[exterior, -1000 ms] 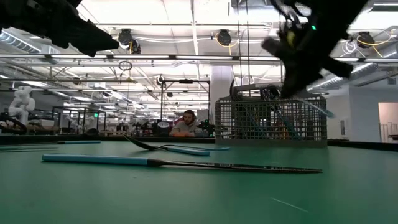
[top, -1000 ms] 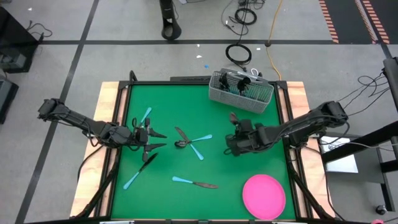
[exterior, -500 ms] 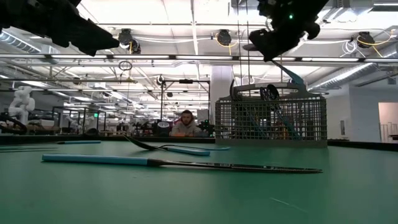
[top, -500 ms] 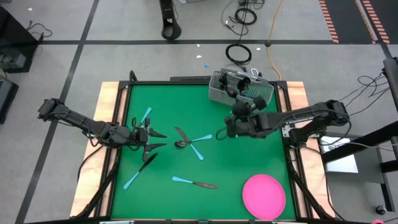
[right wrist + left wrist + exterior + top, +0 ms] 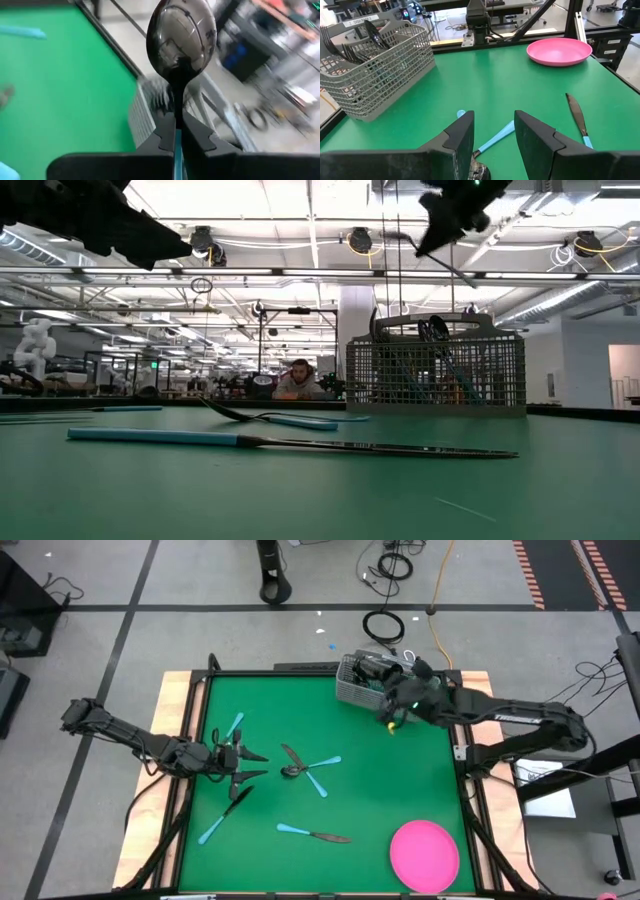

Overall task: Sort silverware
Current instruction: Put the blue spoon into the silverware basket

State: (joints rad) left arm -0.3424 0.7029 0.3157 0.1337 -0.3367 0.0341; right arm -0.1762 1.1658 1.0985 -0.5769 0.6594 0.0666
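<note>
Your right gripper has its jaws pinched tight on the neck of a spoon, the dark bowl standing up above the fingers and a sliver of light blue handle showing below them; in the high view that gripper sits in the upper middle-right of the frame, at the near edge of the grey wire-mesh caddy. You appear to be in the delivery step: the spoon is lifted and carried to the caddy, not yet dropped. In the low view it hangs high in the upper right of the frame, above the caddy, which already holds several pieces standing in its compartments. The next move likely calls for you to line the spoon up over the right compartment, lower it and part the jaws; which compartment it is over now cannot be told. Your left gripper waits with its jaws spread and empty, hovering well above the green table at the left-centre of the high view. The rest of the silverware lies loose there: a crossed cluster in the middle, a knife lower centre, another piece lower left and one upper left. The pink plate sits at the lower right, bare.
</note>
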